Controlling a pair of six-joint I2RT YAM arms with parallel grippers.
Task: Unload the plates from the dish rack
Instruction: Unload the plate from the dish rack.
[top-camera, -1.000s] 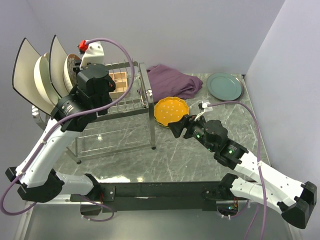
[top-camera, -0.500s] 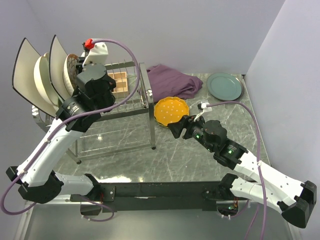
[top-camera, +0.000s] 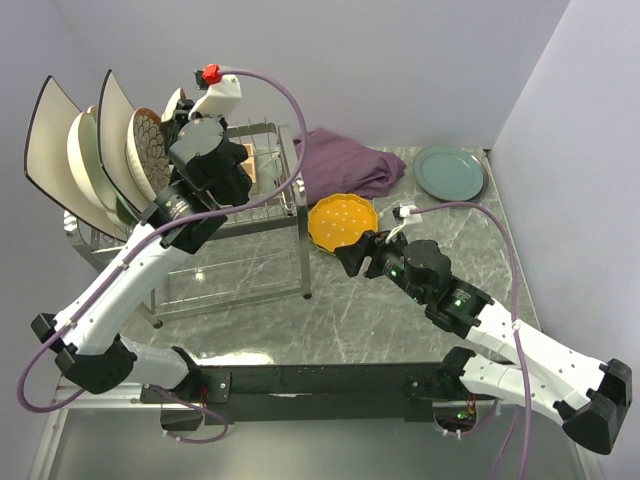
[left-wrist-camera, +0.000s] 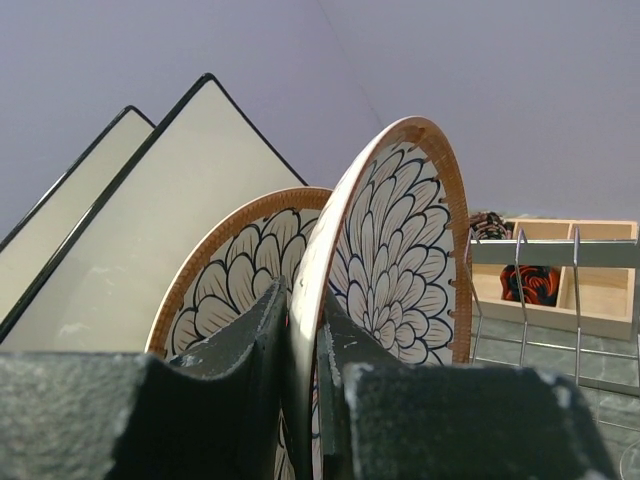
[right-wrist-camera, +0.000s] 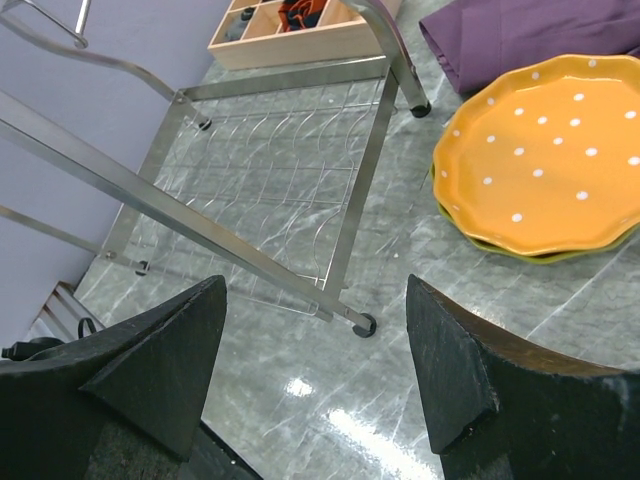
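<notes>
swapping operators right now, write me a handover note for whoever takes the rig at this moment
Left claw: shut on the rim of the front brown-patterned plate, which stands upright in the dish rack.
Right claw: open and empty, above the table beside the orange dotted plate.
Done: the orange dotted plate lies on a lime-yellow plate on the table; the teal-green plate lies near the far right corner.
Left: the gripped plate, a second brown-patterned plate behind it, a cream round plate and two white square plates are in the rack.
</notes>
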